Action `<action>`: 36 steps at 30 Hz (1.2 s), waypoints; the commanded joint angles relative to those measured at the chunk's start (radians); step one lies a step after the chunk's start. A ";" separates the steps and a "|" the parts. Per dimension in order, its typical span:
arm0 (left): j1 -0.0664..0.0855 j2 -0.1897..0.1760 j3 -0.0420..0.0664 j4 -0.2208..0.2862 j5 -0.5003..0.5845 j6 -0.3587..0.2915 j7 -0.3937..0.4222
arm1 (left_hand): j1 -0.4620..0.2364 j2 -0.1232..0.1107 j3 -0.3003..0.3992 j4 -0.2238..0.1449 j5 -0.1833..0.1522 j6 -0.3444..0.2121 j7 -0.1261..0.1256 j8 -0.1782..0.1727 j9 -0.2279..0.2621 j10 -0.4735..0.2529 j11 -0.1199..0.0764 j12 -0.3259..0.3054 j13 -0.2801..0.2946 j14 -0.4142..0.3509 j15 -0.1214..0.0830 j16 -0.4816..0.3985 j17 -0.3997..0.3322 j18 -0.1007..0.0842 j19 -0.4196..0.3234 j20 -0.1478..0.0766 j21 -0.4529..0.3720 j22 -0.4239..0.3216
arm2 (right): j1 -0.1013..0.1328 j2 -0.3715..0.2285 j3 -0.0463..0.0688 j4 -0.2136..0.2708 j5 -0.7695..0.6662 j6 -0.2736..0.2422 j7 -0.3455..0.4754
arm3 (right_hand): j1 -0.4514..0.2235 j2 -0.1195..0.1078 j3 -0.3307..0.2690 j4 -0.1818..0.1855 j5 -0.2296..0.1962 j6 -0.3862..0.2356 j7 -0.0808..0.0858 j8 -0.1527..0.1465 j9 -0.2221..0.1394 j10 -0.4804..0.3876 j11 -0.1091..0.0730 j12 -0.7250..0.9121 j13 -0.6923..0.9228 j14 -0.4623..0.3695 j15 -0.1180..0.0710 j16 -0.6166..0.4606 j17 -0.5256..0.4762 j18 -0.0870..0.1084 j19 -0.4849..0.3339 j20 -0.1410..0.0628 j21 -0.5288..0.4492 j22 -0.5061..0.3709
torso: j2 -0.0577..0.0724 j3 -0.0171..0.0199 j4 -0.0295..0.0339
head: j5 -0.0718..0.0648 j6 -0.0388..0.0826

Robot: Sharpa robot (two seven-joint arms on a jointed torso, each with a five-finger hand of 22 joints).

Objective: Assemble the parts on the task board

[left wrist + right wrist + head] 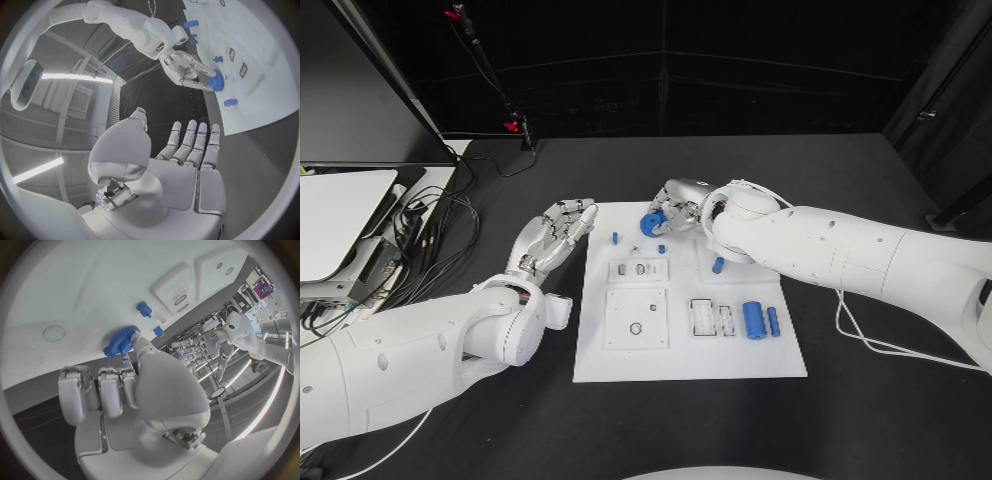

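right hand (678,206) pinching blue gear (652,224), left hand (560,232) flat, fingers extended

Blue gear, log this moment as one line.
right hand: holds gear over board | left hand: open, beside board

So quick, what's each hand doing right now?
Left hand: open, fingers straight, holding nothing, beside the task board.
Right hand: holding the blue gear at the board's far end.

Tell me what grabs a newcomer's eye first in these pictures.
The round blue toothed gear, pinched in the right hand at the far edge of the white rectangular task board, stands out first. Next, the left hand beside the board's left edge, fingers straight, holding nothing.
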 commanded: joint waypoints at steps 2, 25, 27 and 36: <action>0.002 0.001 0.001 0.001 -0.006 0.009 0.238 | 0.001 0.008 -0.006 -0.001 0.005 0.008 0.160 0.001 -0.001 0.003 0.003 0.007 -0.001 0.001 0.003 0.004 -0.001 0.009 -0.009 0.000 0.005 0.001 | -0.003 -0.003 -0.003 -0.003 -0.005 0.037 -0.030 | -0.010 -0.001 -0.006 0.003 -0.007 -0.007 0.006 0.000 0.001 0.104 0.004 0.003 0.263 0.106 0.003 0.002 0.263 -0.002 0.092 -0.002 -0.005 0.250 | 0.000 -0.0002 0.0002 | 0.000 0.000; 0.002 -0.001 0.001 0.003 -0.006 0.010 0.236 | 0.003 0.010 -0.006 -0.001 0.007 0.008 0.160 0.001 -0.001 0.003 0.003 0.007 -0.001 0.001 0.003 0.004 -0.001 0.009 -0.009 0.000 0.005 0.001 | -0.004 -0.010 -0.003 0.010 0.011 -0.110 0.082 | -0.007 -0.002 -0.006 -0.005 -0.011 0.022 -0.032 0.015 0.008 0.104 -0.041 0.003 0.263 0.106 -0.029 0.002 0.263 -0.007 0.104 -0.026 0.006 0.262 | 0.000 -0.0005 0.0000 | 0.001 0.000; 0.002 -0.001 0.001 0.004 -0.006 0.010 0.236 | 0.003 0.010 -0.006 -0.001 0.007 0.008 0.160 0.001 -0.001 0.003 0.003 0.007 -0.001 0.001 0.003 0.004 -0.001 0.009 -0.009 0.000 0.005 0.001 | -0.004 -0.011 -0.003 0.011 0.012 -0.101 0.072 | -0.008 -0.002 -0.006 -0.004 -0.012 0.032 -0.030 0.020 0.010 0.104 -0.039 0.003 0.263 0.106 -0.030 0.002 0.263 -0.007 0.104 -0.029 0.005 0.261 | 0.000 -0.0003 -0.0002 | 0.001 0.000; 0.002 -0.002 0.001 0.004 -0.006 0.011 0.235 | 0.004 0.010 -0.007 -0.001 0.007 0.008 0.160 0.001 -0.001 0.003 0.003 0.007 -0.001 0.001 0.003 0.004 -0.001 0.009 -0.009 0.000 0.005 0.001 | -0.004 -0.012 -0.003 0.012 0.009 -0.099 0.056 | -0.013 -0.004 -0.010 -0.001 -0.018 0.049 -0.025 0.026 0.013 0.104 -0.031 0.003 0.263 0.106 -0.025 0.002 0.263 -0.007 0.103 -0.028 0.005 0.261 | 0.000 0.0003 -0.0005 | 0.001 -0.001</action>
